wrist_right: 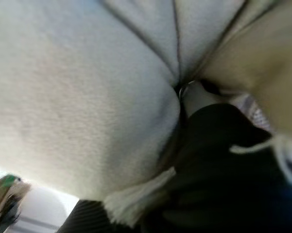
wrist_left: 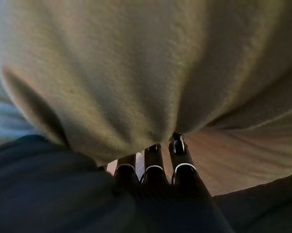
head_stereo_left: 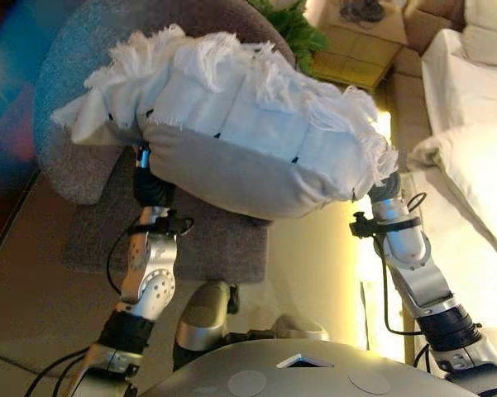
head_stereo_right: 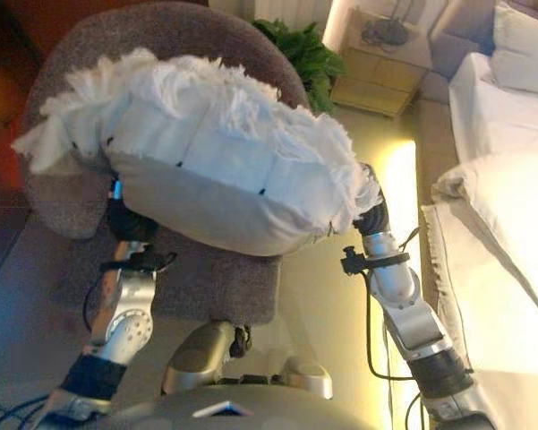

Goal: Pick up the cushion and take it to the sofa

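Left hand (wrist_left: 155, 170) tucked under one end of the cushion (head_stereo_left: 231, 141), fingers buried in the fabric, grip impossible to tell. Right hand (wrist_right: 199, 97) pressed into the other end, fingers hidden too. Cushion up in the air between both, above the grey armchair (head_stereo_left: 74, 107), white bed (head_stereo_left: 480, 149) off to the right

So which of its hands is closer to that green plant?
Right. The right hand is under the cushion's end just below the plant; the left hand is under the far end.
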